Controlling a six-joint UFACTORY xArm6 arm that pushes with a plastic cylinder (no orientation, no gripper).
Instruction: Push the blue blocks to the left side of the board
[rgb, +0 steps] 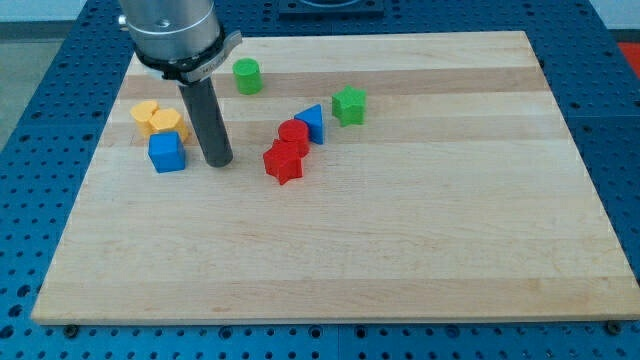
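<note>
Two blue blocks, cube (167, 153) just left of my tip (218, 160), no pincer visible.

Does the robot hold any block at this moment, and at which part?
Nothing is held. My tip only pushes; it stands just to the view's right of the blue cube, with a small gap, touching no block.

**Board layout, left cluster and centre cluster**

My tip (217, 160) sits just right of the blue cube (167, 153). Yellow blocks (158, 119) lie just above the cube. Centre: blue triangular block (312, 123) touches the red cylinder (294, 133) on its left, with the red star (284, 162) below. Green star (349, 105) is to the right, green cylinder (247, 76) toward the top.
</note>
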